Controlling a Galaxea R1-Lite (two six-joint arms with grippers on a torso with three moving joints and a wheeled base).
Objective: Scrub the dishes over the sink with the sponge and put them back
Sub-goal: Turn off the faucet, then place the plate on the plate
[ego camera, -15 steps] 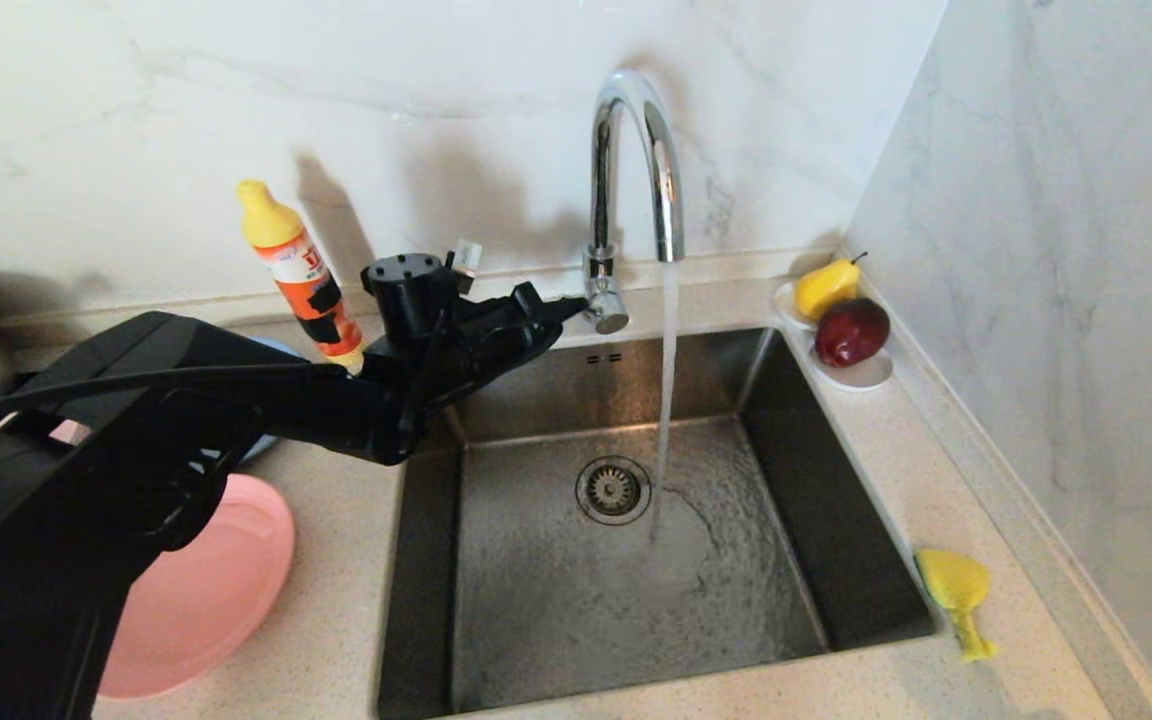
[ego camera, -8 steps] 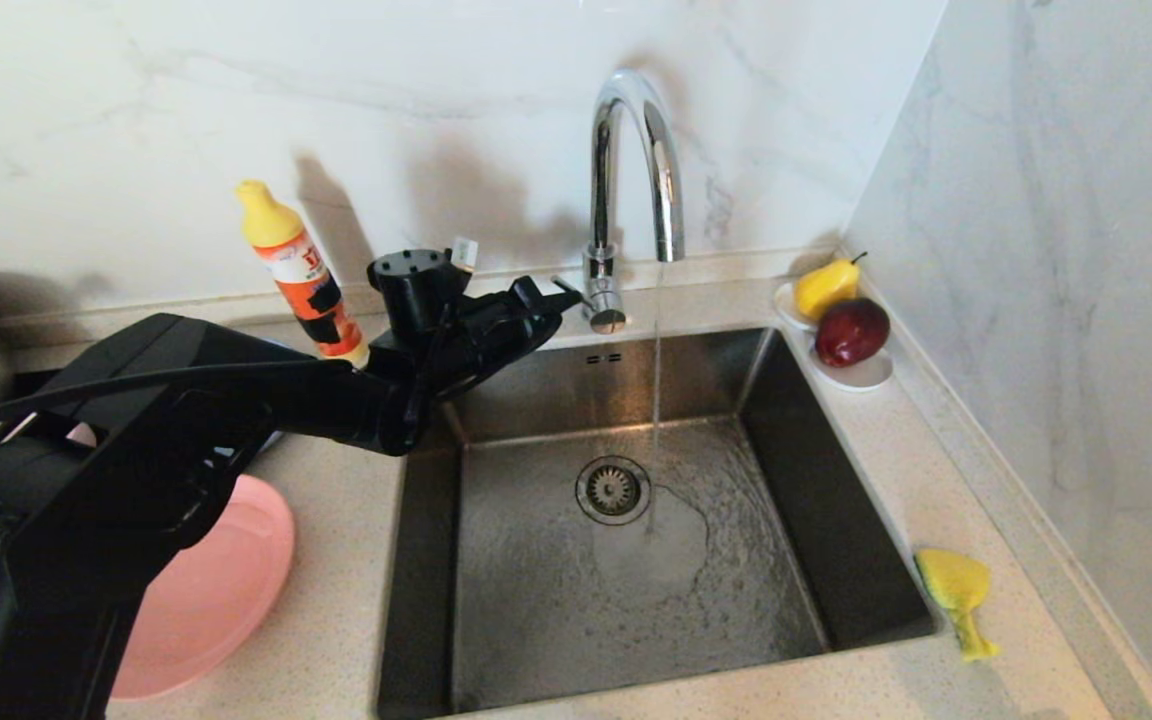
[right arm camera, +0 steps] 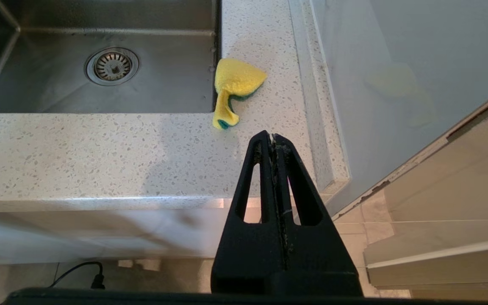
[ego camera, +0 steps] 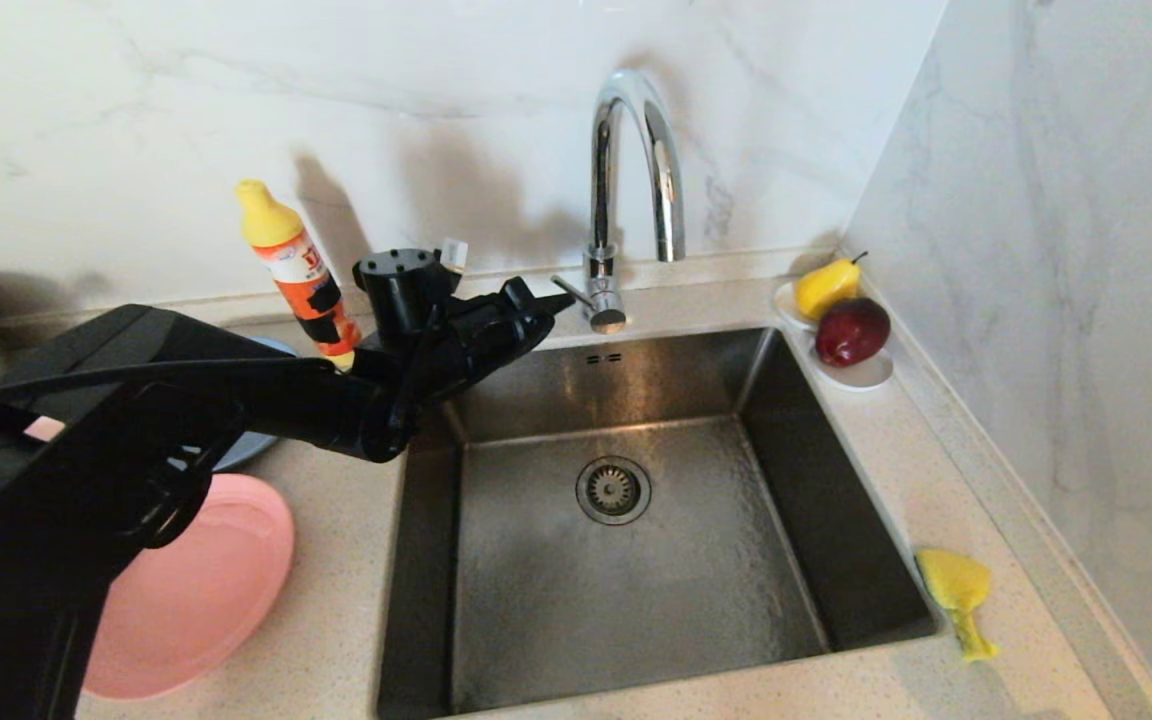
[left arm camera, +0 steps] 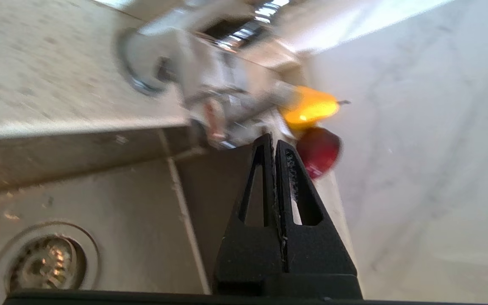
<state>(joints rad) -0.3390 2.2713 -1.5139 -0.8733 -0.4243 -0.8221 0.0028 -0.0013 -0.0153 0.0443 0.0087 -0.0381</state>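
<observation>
The sink (ego camera: 806, 480) is wet and no water runs from the faucet (ego camera: 626, 180). My left gripper (ego camera: 561, 298) is shut and holds nothing, its tip right beside the faucet's small lever (ego camera: 570, 288). In the left wrist view the shut fingertips (left arm camera: 274, 143) point at the faucet base (left arm camera: 210, 84). Of the dishes, a salmon-pink plate (ego camera: 206, 590) lies on the counter left of the sink, and a grey-blue plate (ego camera: 236, 450) shows partly behind my arm. The yellow sponge (ego camera: 954, 585) (right arm camera: 235, 82) lies crumpled at the sink's right front corner. My right gripper (right arm camera: 273, 137) hangs shut and empty just off the counter's front edge.
A yellow-capped orange soap bottle (ego camera: 301, 275) stands behind my left arm. A small white dish (ego camera: 861, 372) at the back right holds a pear (ego camera: 826, 285) and a red apple (ego camera: 851, 330). The drain strainer (ego camera: 613, 489) sits mid-basin. Marble walls close the back and right.
The water stream thinned and then stopped. The faucet lever swung over to the left, and my left gripper drew slightly left with it. The right arm stayed still.
</observation>
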